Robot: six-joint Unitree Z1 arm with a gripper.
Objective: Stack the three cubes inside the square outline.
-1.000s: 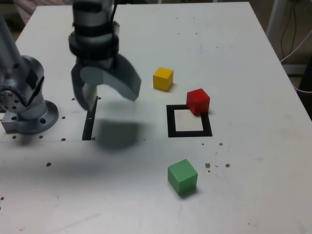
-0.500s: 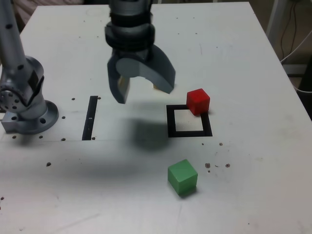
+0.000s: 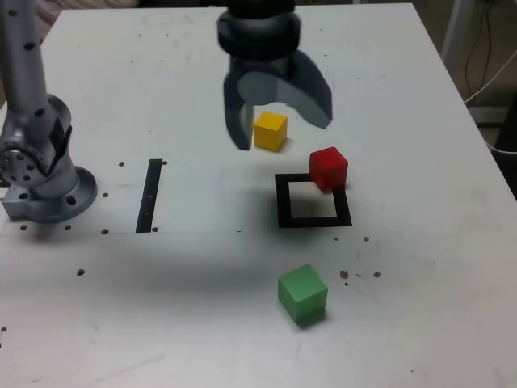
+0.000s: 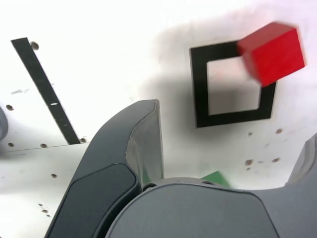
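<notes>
In the exterior view my gripper (image 3: 281, 133) hangs open above the table, its two grey fingers on either side of the yellow cube (image 3: 270, 131), which shows between them; nothing is held. The red cube (image 3: 328, 168) rests on the far right corner of the square outline (image 3: 283, 202), overlapping its black frame. Apart from these, the green cube (image 3: 303, 293) lies nearer the front edge. The wrist view shows the red cube (image 4: 272, 52) on the outline (image 4: 199, 94), a sliver of the green cube (image 4: 215, 177), and both fingers (image 4: 133, 148).
The arm's grey base (image 3: 40, 162) stands at the exterior view's left. A narrow black strip (image 3: 149, 194) lies between the base and the outline. Small screw holes dot the white table (image 3: 161, 323). Cables hang beyond the table's right edge (image 3: 485, 56).
The open gripper has swung from above the black strip towards the exterior view's right and now hovers near the square outline. The cubes have not moved.
</notes>
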